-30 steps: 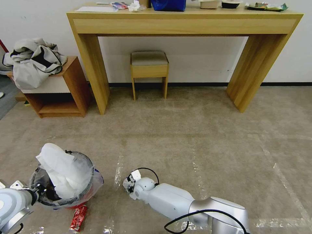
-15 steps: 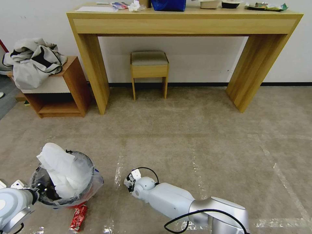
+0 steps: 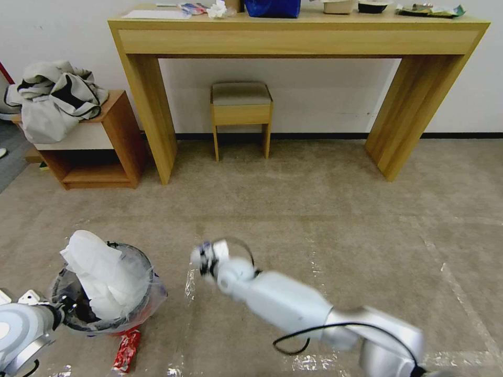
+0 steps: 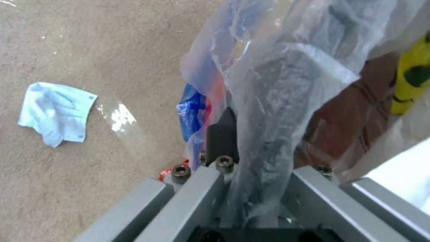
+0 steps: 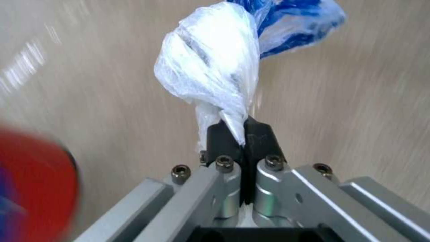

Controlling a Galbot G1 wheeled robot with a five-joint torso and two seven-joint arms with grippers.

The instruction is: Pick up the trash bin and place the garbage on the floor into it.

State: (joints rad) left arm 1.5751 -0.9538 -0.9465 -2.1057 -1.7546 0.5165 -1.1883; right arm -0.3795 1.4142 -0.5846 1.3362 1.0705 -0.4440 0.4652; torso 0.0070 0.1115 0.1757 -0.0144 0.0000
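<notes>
Carpeted floor (image 3: 325, 209), trash bin (image 3: 105, 298) low left, rim clamped in left gripper (image 4: 251, 158). Right gripper (image 5: 242, 134) fingers pinched tight on white-and-blue plastic wrapper (image 5: 215, 64), probably a bag; should release only above bin mouth.

Right gripper (image 3: 201, 259) now raised and swung up and slightly left from its earlier low spot on the floor, arm blurred with motion, jaws pinched shut on a crumpled white-and-blue plastic wrapper (image 5: 224, 57).
</notes>
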